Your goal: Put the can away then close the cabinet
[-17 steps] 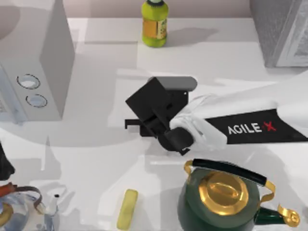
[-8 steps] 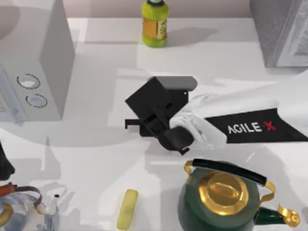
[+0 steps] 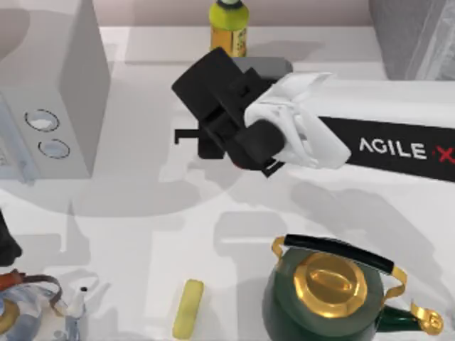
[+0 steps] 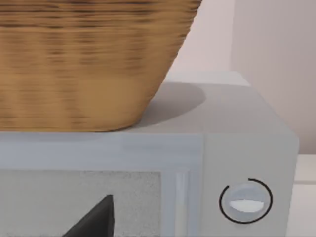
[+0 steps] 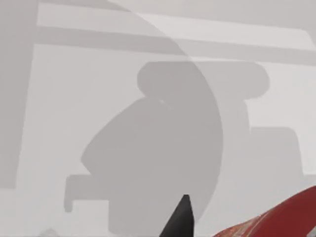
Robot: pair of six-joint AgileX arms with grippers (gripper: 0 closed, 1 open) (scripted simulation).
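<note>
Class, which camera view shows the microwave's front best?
The left wrist view: the microwave shows its door and a dial face-on, with a basket on top. The top view sees its side and two dials from above. The right wrist view faces the table.

White table: bottle, green kettle, microwave.

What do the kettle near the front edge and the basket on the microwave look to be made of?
Kettle: likely glossy dark green enamelled metal, with shiny brass-like lid and spout, going by the highlights. Basket: apparently woven wicker, tan with ribbed horizontal bands, matte.
</note>
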